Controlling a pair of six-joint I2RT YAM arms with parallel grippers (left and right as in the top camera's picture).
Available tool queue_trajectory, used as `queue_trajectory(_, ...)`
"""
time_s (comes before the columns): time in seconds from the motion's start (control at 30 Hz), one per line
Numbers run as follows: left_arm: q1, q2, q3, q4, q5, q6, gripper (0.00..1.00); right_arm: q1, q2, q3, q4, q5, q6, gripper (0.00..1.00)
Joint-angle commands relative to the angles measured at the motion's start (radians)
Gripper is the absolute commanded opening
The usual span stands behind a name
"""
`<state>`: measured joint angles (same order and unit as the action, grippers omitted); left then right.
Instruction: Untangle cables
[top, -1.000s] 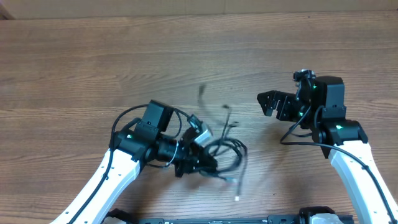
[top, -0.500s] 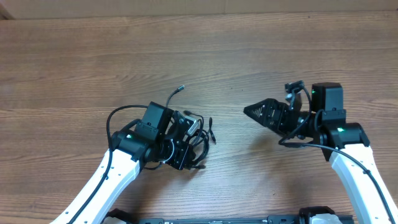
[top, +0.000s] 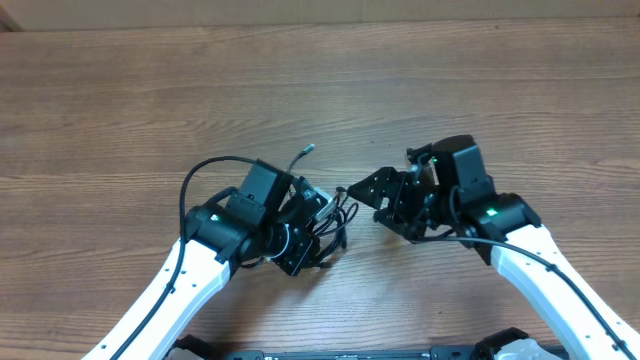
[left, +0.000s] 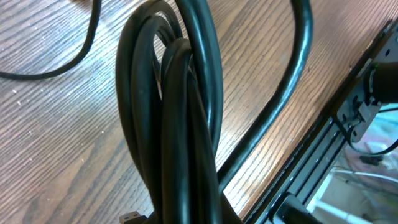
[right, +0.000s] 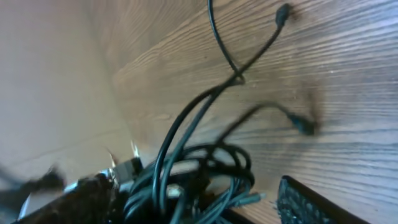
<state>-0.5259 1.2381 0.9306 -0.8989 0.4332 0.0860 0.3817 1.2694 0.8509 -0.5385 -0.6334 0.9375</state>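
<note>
Right gripper (top: 368, 198) moved left, jaws apart, beside cables (top: 341, 212); left gripper (top: 312, 238) clamps them.

The cables (top: 335, 215) hang bunched in the air between the two grippers, at the tip of the left gripper (top: 305, 232) and just ahead of the right gripper (top: 365, 195). One end (top: 308, 150) sticks out beyond the left gripper, away from the arms. In the right wrist view, two loose ends (right: 283, 11) stick out in the air past the bunch, apart from each other.
</note>
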Motion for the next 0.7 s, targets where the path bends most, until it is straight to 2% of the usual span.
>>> queue_trajectory(0.0, -0.021, -0.016, 0.03, -0.003, -0.015, 0.038, 0.04, 0.005, 0.029, 0.02, 0.014, 0.063, 0.121, 0.75)
queue_trajectory(0.27, -0.051, -0.016, 0.03, -0.002, -0.067, 0.05, 0.04, 0.024, 0.097, 0.02, 0.046, 0.039, 0.122, 0.63)
queue_trajectory(0.47, -0.053, -0.016, 0.03, -0.005, -0.153, 0.05, 0.04, 0.065, 0.119, 0.02, 0.076, 0.026, 0.122, 0.62)
queue_trajectory(0.67, -0.053, -0.016, 0.03, -0.008, -0.159, 0.072, 0.04, 0.119, 0.134, 0.02, 0.112, 0.032, 0.121, 0.61)
